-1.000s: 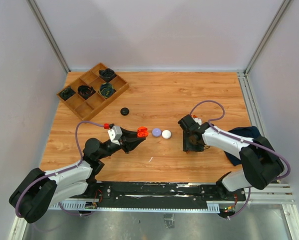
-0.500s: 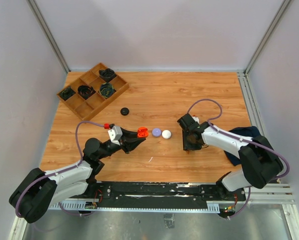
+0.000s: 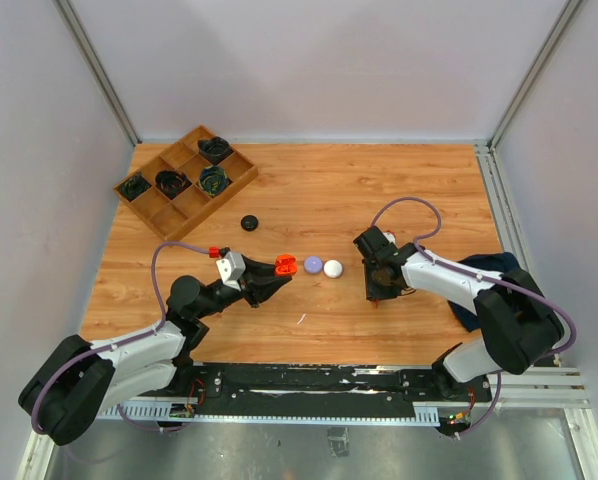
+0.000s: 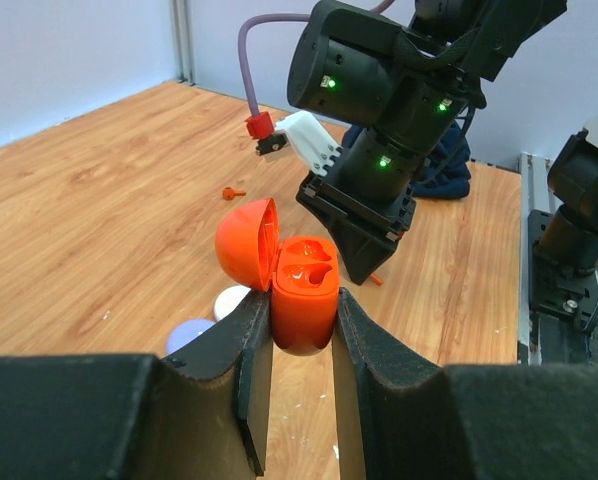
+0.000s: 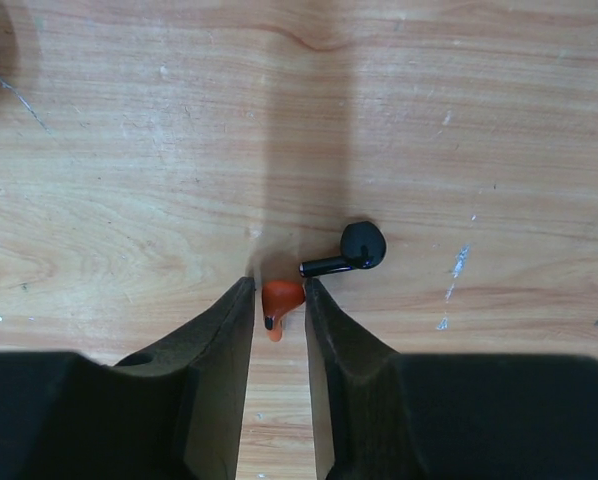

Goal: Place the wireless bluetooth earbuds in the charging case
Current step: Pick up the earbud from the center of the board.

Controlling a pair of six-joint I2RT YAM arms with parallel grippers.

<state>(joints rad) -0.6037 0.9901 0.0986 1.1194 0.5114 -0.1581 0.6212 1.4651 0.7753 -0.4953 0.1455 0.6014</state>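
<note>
Now, above the wooden table [image 3: 379, 190], the left gripper [image 4: 301, 310] keeps pinching the open orange case [image 4: 307, 275], lifted. The right gripper [image 5: 279, 288] has narrowed its fingers and seems to pinch the orange earbud [image 5: 281, 300] lying on the table, just beside a black earbud [image 5: 357, 248]. I judge lifting comes next.

Earbud [image 5: 279, 298] between right fingers [image 5: 217, 345], second earbud [image 5: 351, 250] beside

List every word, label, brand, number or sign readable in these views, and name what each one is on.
No readable text in any view.
orange charging case: plain, no marking.
orange earbud and black earbud: no marking visible.
right arm: only green lights, no lettering that can be made out.
</note>
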